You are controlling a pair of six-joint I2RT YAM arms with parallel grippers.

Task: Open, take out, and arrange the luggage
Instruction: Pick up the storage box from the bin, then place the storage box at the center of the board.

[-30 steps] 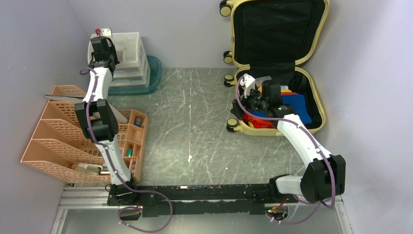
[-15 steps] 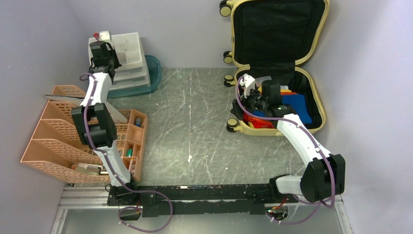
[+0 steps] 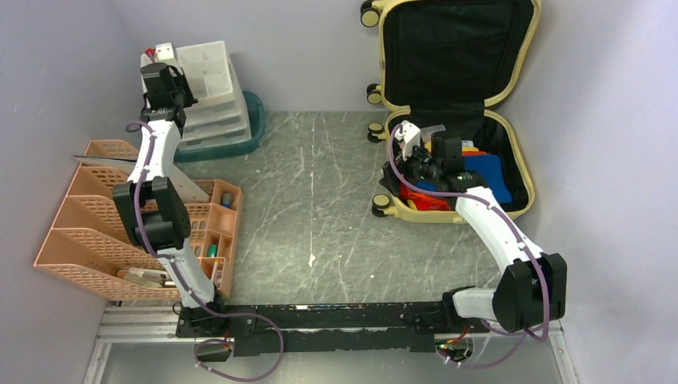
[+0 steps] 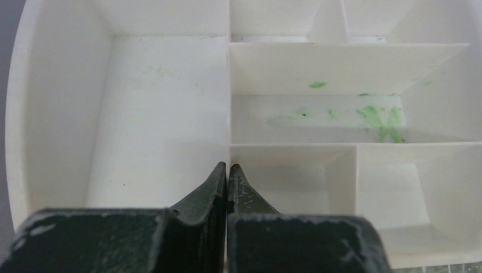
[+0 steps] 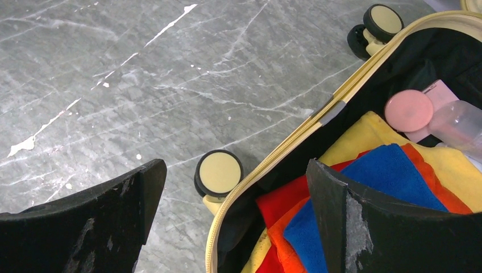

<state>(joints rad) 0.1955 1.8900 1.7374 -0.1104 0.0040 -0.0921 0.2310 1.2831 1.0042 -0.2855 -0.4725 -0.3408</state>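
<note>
Luggage (image 5: 295,139) contents partly behind right tool (image 5: 234,182)

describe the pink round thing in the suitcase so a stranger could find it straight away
Find the open pale yellow luggage at the table's far right. In its lower half, beyond the stacked yellow, red and blue cloths, a pink disc lies beside a clear container. It is the only flat, round, pink thing there.
</note>
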